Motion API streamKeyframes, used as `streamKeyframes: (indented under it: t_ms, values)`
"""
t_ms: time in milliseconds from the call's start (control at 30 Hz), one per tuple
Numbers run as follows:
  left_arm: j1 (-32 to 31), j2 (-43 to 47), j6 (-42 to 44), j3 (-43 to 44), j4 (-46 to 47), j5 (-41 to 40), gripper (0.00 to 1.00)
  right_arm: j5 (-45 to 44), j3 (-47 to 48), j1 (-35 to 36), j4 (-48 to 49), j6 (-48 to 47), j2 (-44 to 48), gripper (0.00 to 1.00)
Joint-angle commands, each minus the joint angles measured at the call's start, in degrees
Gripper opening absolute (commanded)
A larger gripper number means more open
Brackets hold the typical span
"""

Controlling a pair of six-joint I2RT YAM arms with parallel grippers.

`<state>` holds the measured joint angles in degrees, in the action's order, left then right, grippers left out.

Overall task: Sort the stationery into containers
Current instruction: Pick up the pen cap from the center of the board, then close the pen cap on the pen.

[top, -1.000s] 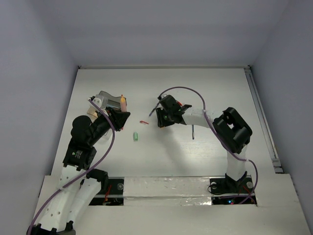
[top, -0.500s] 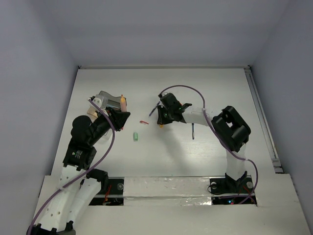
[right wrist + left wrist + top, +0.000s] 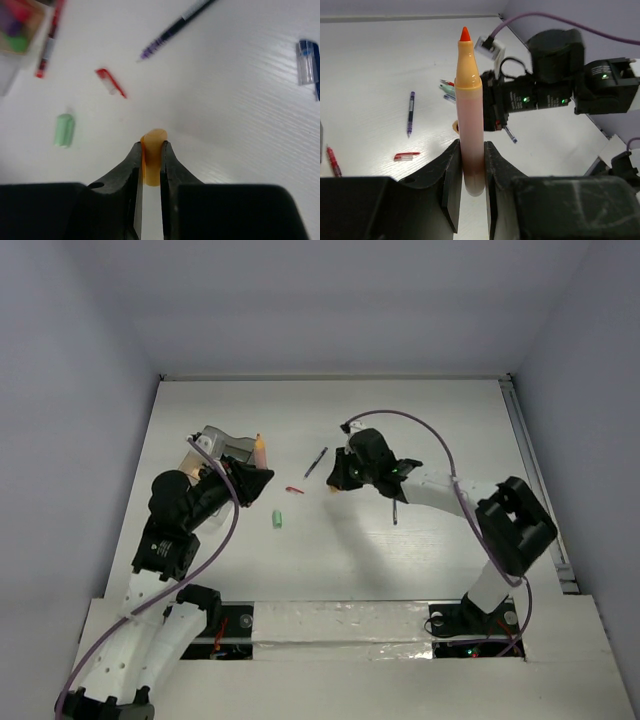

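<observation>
My left gripper is shut on a peach highlighter. The highlighter is uncapped, and its orange tip points up and away. It is held just right of the clear-grey and tan containers. My right gripper is shut on a small orange cap, low over the table's middle. A mint cap, a red cap and a thin purple-blue pen lie between the grippers.
A blue pen lies under the right forearm. In the right wrist view, a red pen lies next to the container, which holds purple and green pieces. The right arm faces the left wrist camera.
The right arm's elbow has swung out to the right and its gripper has risen. The orange cap now shows at its tips. The left gripper has shifted the highlighter a little.
</observation>
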<state>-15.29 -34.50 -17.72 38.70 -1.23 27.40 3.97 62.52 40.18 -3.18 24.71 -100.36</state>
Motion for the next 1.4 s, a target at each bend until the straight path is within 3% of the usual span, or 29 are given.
streamKeyframes:
  t_ms: [0,67,233,333,467,533,667,1367]
  values:
    - [0.26,-0.48,-3.02,0.06,6.41,6.60,0.00,5.95,-0.91,-0.19,13.08,2.27,9.71,0.00]
    - [0.26,-0.65,-4.60,-0.37,9.47,8.89,0.00,8.59,-1.00,-0.19,16.87,4.64,12.19,0.00]
    - [0.26,-0.39,-13.63,-2.31,18.62,17.14,0.00,17.72,-2.05,-0.19,36.90,13.15,16.68,0.00]
    - [0.26,-0.04,-19.97,-5.20,28.54,21.98,0.00,20.90,-1.97,-0.19,47.01,17.19,17.30,0.00]
    - [0.26,-0.21,-34.54,-10.38,47.85,26.21,0.00,24.50,-1.53,-0.19,58.27,22.48,17.13,0.00]
    - [0.26,-0.83,-37.38,-11.01,52.45,27.26,0.00,26.96,-0.57,-0.19,66.42,26.42,15.99,0.00]
    - [-0.96,-1.53,-39.67,-11.10,57.12,28.15,0.00,29.25,1.81,-0.19,71.64,31.88,13.61,0.00]
    - [-3.78,-3.73,-34.06,-8.20,51.51,26.57,0.00,32.68,9.64,3.76,86.15,43.40,5.70,0.00]
